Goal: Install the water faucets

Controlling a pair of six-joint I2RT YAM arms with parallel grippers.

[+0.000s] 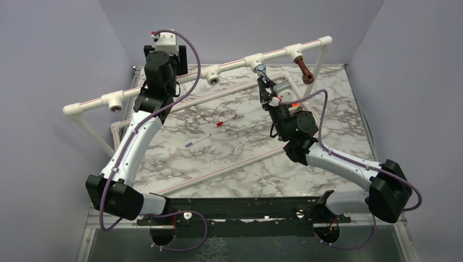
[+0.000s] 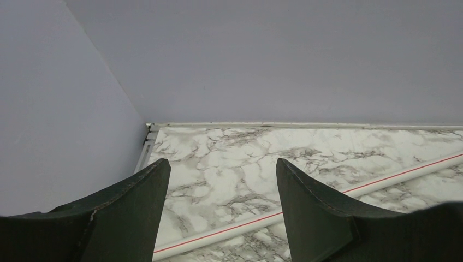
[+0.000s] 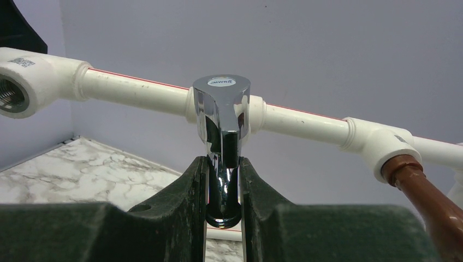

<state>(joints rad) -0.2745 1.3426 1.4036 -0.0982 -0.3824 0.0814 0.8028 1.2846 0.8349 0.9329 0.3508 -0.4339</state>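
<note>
Right gripper (image 3: pixel 224 180): dark fingers pinched tight on the spout of the chrome faucet (image 3: pixel 221 109), gripping low near the spout mouth. The faucet stands upright with its lever cap on top and its back against a tee on the white pipe rail (image 3: pixel 136 90). The thread joint is hidden behind the body, so I can't tell if it's started, seated or just butted up.

Risks as I see them:
- Cross-thread. Metal thread into a plastic-bodied socket; if the axis is off when it turns, it could chew the socket.
- Slip. Chrome is mirror-smooth and the spout is rounded. Under torque the flat pads could skate round it instead of turning the faucet.
- Rail flex. It's thin plastic pipe on slim legs with nothing bracing it. Left gripper (image 2: pixel 223 164) is spread wide, holding nothing, pointed at the back corner of the marble table (image 2: pixel 218 147), well clear of the work.
- Clash. Brown faucet (image 3: pixel 420 188) sits in the next tee to the right, dull reddish, spout hanging down. A swinging wrist or spout could clip it.

Other bits: the empty tee socket (image 3: pixel 22 82) to the left shows a metal threaded insert. The rail is glossy white with a red stripe. A red-tipped stick (image 1: pixel 221 124) and a purple-tipped stick (image 1: pixel 191 143) lie loose mid-table, out of the way.
</note>
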